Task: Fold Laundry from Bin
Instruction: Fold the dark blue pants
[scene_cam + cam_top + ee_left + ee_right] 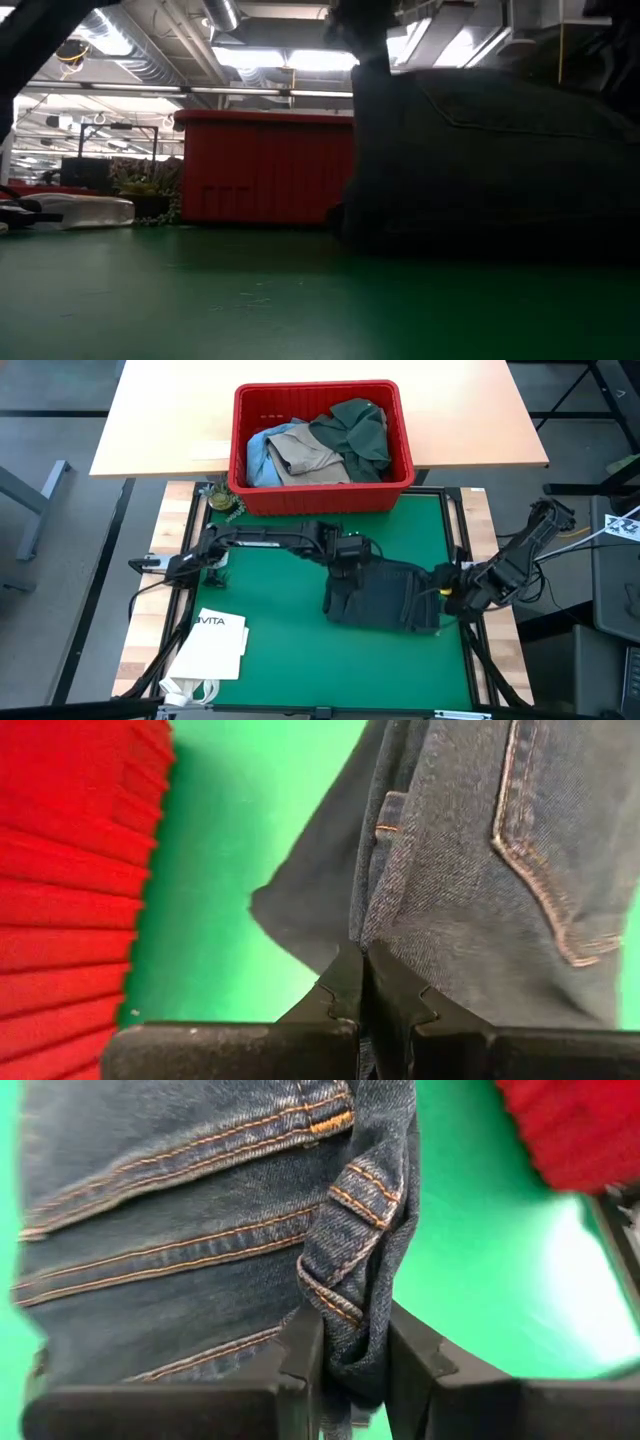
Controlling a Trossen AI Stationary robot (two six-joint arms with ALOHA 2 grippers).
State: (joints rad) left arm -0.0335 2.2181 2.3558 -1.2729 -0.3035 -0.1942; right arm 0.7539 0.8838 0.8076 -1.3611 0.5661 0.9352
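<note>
Looking down from overhead, I count one red bin (322, 445) with three garments (320, 442) heaped inside, beyond both claws, and one pair of dark jeans (385, 597) on the green mat (270, 640), strung between my left gripper (350, 565) and right gripper (452, 588). At table height, the jeans (490, 160) block only the right part of the view. My left wrist shows fingers (340, 985) pinched shut on denim (480, 870). My right wrist shows fingers (300, 1350) clamping a bunched waistband (350, 1270).
</note>
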